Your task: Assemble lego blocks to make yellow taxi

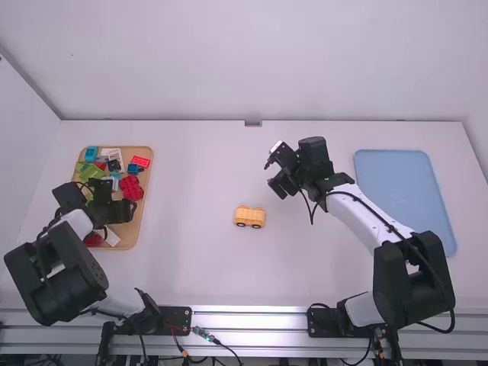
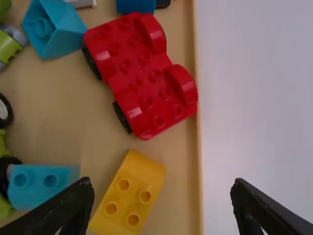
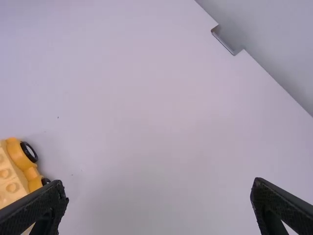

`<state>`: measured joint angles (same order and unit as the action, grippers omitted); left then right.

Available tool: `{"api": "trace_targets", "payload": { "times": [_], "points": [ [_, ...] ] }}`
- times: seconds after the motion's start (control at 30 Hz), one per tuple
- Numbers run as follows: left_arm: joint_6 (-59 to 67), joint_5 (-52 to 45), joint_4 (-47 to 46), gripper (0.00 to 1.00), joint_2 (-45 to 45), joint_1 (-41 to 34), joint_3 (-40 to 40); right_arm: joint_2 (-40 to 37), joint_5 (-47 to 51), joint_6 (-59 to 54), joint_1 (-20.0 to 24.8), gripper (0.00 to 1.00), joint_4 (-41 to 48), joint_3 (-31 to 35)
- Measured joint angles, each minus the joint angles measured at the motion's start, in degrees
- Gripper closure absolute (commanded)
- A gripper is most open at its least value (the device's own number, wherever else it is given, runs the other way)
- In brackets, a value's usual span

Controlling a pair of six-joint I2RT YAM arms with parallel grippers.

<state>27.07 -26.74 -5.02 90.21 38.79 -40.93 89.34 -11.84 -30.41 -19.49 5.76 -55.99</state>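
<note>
Left claw point(image 1: 118, 198) is over the right part of the wooden tray point(image 1: 145, 164), and its wrist and forearm block my high view of much of the tray's nearer half. I can't tell what lies under there from above. Its own camera helps: fingers apart, nothing clamped. The yellow brick point(image 2: 130, 193) is in the tray between the finger lines, nearer one finger, four studs up, its near end cut off by the frame.

In the way beside it — a red car base point(image 2: 142, 76) with black wheels, just past the brick from the claw, near the tray rim. The rim itself also runs between the finger lines. A teal two-stud brick point(image 2: 41, 186) sits on the brick's other side, one end close to the finger. The blue brick point(image 2: 136, 5) is cut off by the frame, as is a lime-green piece point(image 2: 7, 46); I can't make out their shapes.

Right claw point(image 1: 272, 172) is over bare table, fingers apart and empty. The yellow wheeled base point(image 1: 249, 216) stands on the table, nearer my side than that claw and to its left — in the wrist view it is cropped and partly behind a finger. The blue tray point(image 1: 396, 179) is well right of the claw, its near part overlapped by the right arm.
</note>
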Motion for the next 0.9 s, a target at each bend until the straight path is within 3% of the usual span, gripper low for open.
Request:
{"api": "trace_targets", "payload": {
  "times": [0.17, 0.43, 0.63, 0.9],
  "points": [
    [-0.1, 2.2, 3.5, 0.38, 2.7, 0.0, 1.5, 0.0, 0.0, 0.0, 0.0, 0.01, -0.2, 0.0],
    [-0.5, 3.5, 4.3, 0.37, 5.2, 0.7, 1.5, 0.0, 0.0, 0.1, 0.0, 0.01, -0.2, 0.0],
    [-0.7, 3.8, 4.1, 0.42, 5.2, 1.3, 1.4, 0.0, 0.0, 0.1, 0.0, 0.01, -0.2, 0.0],
    [1.4, 4.3, 2.2, 0.42, 5.2, 1.3, 1.5, 0.0, 0.0, 0.0, 0.0, 0.01, -0.2, 0.0]
  ]
}}
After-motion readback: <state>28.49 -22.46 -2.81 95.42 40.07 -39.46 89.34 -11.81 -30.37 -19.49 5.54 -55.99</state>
